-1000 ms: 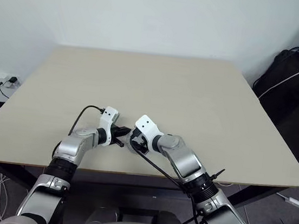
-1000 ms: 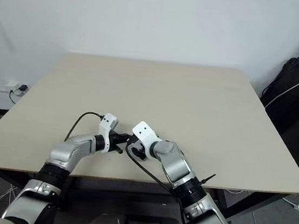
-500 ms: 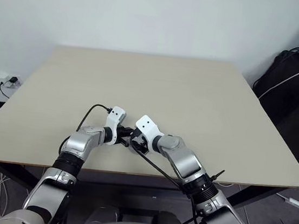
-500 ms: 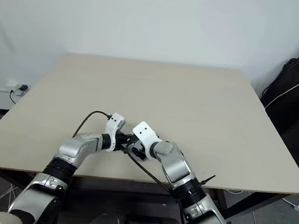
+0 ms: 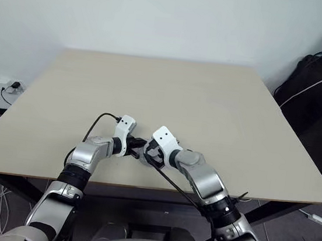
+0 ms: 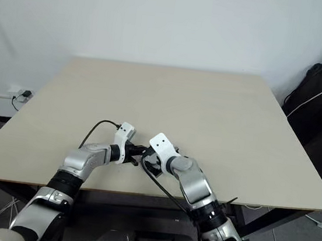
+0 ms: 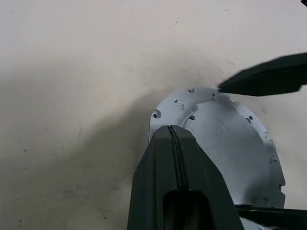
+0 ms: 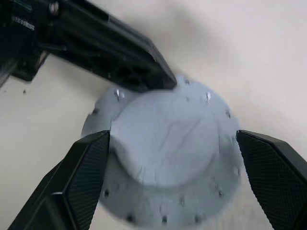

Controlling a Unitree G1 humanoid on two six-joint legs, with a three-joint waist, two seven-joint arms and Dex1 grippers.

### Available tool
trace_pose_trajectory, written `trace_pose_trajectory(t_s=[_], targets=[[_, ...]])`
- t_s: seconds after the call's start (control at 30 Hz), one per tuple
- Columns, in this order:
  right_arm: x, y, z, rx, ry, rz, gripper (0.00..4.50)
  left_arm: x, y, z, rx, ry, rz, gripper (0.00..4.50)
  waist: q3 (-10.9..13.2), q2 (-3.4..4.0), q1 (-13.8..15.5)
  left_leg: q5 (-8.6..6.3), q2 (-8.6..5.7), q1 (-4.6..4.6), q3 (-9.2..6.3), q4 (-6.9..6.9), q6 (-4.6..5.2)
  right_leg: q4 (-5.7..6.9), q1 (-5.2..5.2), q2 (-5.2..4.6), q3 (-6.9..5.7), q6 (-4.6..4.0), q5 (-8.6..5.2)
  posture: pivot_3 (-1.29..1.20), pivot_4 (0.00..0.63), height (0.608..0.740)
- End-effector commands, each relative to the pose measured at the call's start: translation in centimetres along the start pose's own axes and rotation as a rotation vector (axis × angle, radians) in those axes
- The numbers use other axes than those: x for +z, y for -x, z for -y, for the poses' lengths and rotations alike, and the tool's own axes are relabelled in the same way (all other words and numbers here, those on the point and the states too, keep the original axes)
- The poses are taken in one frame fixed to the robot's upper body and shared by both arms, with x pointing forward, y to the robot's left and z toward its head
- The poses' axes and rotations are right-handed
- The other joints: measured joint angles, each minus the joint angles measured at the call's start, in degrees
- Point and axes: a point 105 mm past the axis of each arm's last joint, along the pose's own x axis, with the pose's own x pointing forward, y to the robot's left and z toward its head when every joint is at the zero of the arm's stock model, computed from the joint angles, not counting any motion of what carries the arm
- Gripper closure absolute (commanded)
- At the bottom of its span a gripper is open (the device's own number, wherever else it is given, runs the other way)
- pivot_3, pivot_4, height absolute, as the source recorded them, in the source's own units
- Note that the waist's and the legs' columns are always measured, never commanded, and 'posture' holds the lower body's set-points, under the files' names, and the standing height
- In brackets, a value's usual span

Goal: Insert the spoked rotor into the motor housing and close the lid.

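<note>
Both grippers meet low over the near edge of the beige table (image 5: 210, 103), the biggest thing in view, with a pale wall behind it and dark equipment and cables off to the right side.

Next in size, the left gripper (image 7: 175, 132) has its two black fingers pressed tight together, only a thin seam between them (nothing is caught in that seam). Its joined tip lies over the rim of the lid (image 8: 168, 153), touching it or just above it; which one cannot be told.

Right gripper (image 8: 172, 143) stands spread wide, one black finger on each side of the lid, the tips reaching over its rim, but no pinch can be made out.

Smallest, the lid itself: a pale silver-grey disc lying flat on the motor housing between the two grippers, with a raised round middle and small holes dotted around its flange. Whatever sits inside the housing is hidden.
</note>
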Motion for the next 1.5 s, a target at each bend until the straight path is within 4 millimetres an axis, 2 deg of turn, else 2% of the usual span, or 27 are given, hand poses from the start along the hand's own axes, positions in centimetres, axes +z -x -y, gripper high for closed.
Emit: trace_pose_trajectory(t_s=[0.03, 0.2, 0.3, 0.57, 0.83, 1.1, 1.5], targets=[[-1.7, 1.5, 0.3, -0.017, -0.041, -0.045, 0.03, -0.6, -0.3, 0.8, -0.027, -0.005, -0.022, 4.50, 0.0, -0.01, 0.1, 0.00, -0.01, -0.02, 0.00, 0.00, 0.00, 0.00, 0.00, -0.01, 0.00, 0.01, 0.00, 0.00, 0.000, 0.740], [-1.9, 4.0, -0.8, 0.073, -0.086, 0.021, 0.03, -0.8, -0.4, 0.9, -0.033, -0.003, -0.027, 4.50, 0.1, -0.23, 0.4, -0.04, -0.03, -0.06, -0.02, 0.01, 0.03, -0.04, 0.00, -0.04, 0.00, 0.13, -0.08, 0.00, 0.000, 0.740], [-1.9, 4.5, 0.1, 0.049, -0.195, 0.069, 0.03, -0.8, -0.4, 1.0, -0.043, -0.003, -0.026, 4.50, 0.3, -0.44, 0.3, -0.04, -0.02, -0.10, -0.04, 0.01, 0.04, -0.04, -0.04, -0.04, -0.01, 0.14, -0.09, 0.00, 0.000, 0.740], [-1.5, 3.4, 1.7, -0.012, -0.603, 0.214, 0.03, -0.8, -0.4, 1.0, -0.045, -0.011, -0.028, 4.50, 0.4, -0.53, 0.6, -0.07, -0.04, -0.11, -0.03, 0.00, 0.01, -0.04, -0.04, -0.03, 0.01, 0.12, -0.08, 0.00, 0.000, 0.740], [-2.1, 2.0, 1.5, 0.060, -0.915, 0.200, 0.03, -0.8, -0.3, 0.9, -0.040, -0.011, -0.028, 4.50, 0.4, -0.43, 0.6, -0.10, -0.10, -0.13, -0.01, -0.04, 0.03, -0.04, -0.09, -0.05, 0.09, -0.12, 0.06, 0.00, 0.000, 0.740], [-1.2, 2.2, -0.2, 0.261, -1.088, 0.202, 0.03, -1.0, -0.1, 0.7, -0.033, -0.005, -0.028, 4.50, 0.4, -0.39, 0.4, -0.02, -0.08, -0.12, -0.02, -0.05, 0.17, -0.02, -0.09, -0.04, 0.08, -0.14, 0.04, 0.00, 0.000, 0.740], [-0.4, 2.0, -0.7, 0.371, -1.276, 0.246, 0.03, -1.1, -0.1, 0.7, -0.029, -0.006, -0.031, 4.50, 0.4, -0.36, 0.2, -0.03, -0.08, -0.12, -0.01, -0.05, 0.18, -0.03, -0.08, -0.06, 0.09, -0.05, -0.02, 0.00, 0.000, 0.740]])
